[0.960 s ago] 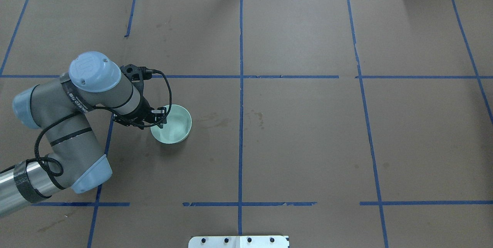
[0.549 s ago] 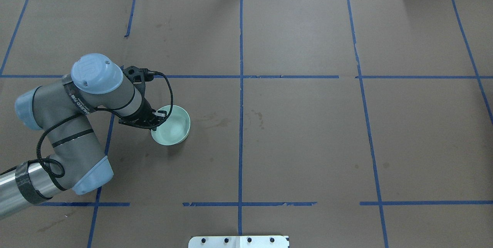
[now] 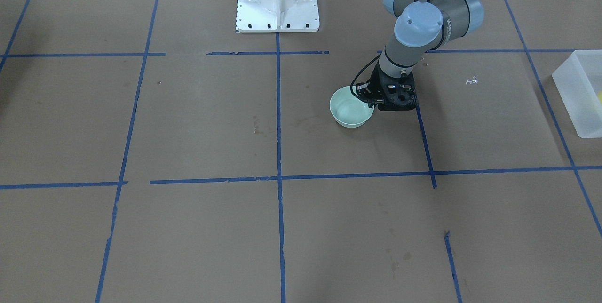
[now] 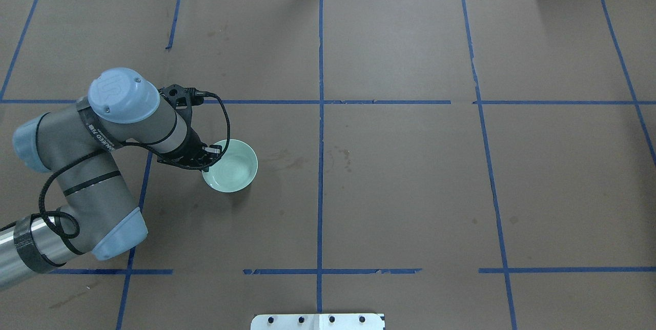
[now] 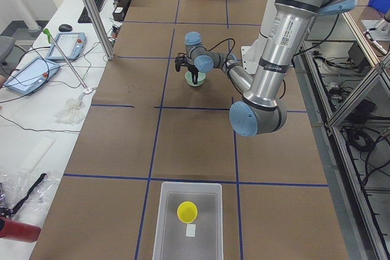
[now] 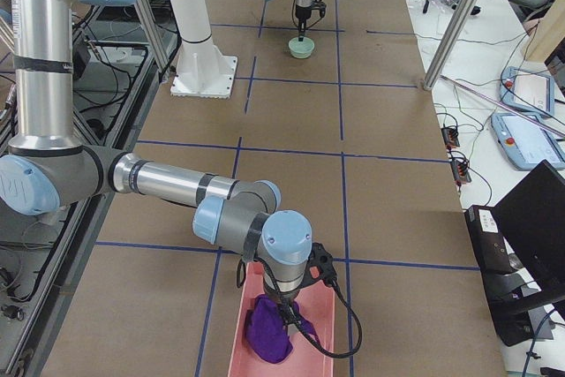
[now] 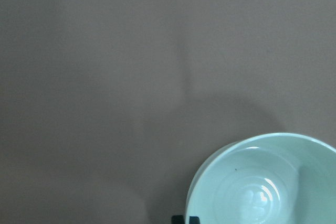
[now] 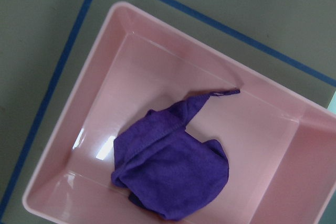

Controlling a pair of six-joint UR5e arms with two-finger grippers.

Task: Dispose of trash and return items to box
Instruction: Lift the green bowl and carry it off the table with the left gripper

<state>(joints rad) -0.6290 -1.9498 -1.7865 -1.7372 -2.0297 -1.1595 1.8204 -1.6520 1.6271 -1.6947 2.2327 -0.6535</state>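
left gripper (image 4: 211,154) pinched shut on bowl (image 4: 236,168) rim; bowl now raised, nudged right versus second ago. lift begun; carry to box (image 5: 210,211) next.

The light is even and bright, coming from above, so the shadows are soft. Beside the mint-green bowl (image 4: 233,166) a faint shadow lies on the brown paper (image 4: 400,176). The left wrist view is a little soft, perhaps out of focus. White glare spots sit on the floor of the pink bin (image 8: 157,77) (right wrist view). The side views bend somewhat at the edges.
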